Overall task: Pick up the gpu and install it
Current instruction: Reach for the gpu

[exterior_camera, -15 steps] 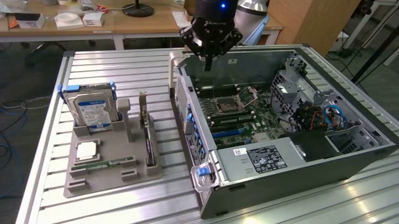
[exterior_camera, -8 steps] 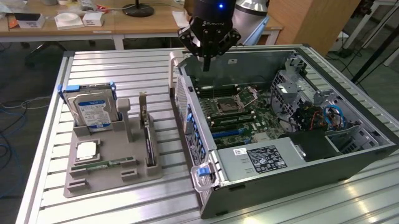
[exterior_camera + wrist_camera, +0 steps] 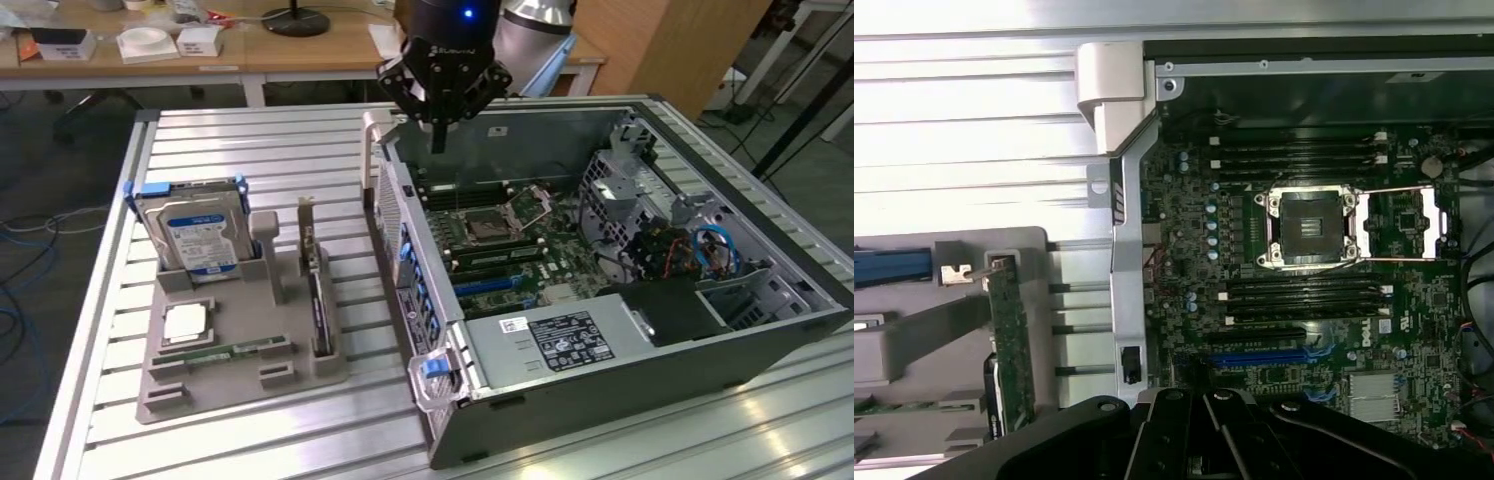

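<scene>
Gpu upright in tray beside case; claw closed, empty above case rim, could topple gpu unless opened.

The computer case lies open upward, its board reachable between the walls. On the gray holder, a post and the hard drive stand close beside the upright card; bare table lies around them.
</scene>
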`<state>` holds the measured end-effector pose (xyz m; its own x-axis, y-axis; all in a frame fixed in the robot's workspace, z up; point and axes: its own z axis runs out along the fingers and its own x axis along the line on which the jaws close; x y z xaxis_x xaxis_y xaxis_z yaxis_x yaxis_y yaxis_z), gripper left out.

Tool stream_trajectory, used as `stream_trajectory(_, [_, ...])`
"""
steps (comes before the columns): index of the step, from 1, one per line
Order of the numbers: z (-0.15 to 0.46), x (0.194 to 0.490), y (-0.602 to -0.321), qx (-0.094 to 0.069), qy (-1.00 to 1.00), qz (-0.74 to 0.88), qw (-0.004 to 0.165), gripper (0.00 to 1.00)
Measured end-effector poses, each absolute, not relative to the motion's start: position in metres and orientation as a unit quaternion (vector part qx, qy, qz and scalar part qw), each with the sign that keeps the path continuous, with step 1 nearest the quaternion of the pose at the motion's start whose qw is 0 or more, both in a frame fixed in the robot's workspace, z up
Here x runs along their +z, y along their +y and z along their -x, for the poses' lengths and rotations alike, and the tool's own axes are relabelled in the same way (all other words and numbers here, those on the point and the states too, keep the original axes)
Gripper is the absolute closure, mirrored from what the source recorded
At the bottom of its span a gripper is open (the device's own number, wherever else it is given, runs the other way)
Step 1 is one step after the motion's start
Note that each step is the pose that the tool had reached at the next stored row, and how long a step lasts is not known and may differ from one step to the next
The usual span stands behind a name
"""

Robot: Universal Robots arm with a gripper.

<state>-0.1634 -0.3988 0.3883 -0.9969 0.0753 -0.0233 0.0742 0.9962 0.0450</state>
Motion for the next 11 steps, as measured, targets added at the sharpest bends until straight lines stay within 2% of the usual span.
stream_trajectory(11, [0.1684, 0.3876, -0.3988, 0.022, 0.999, -0.037, 0.013, 0.89])
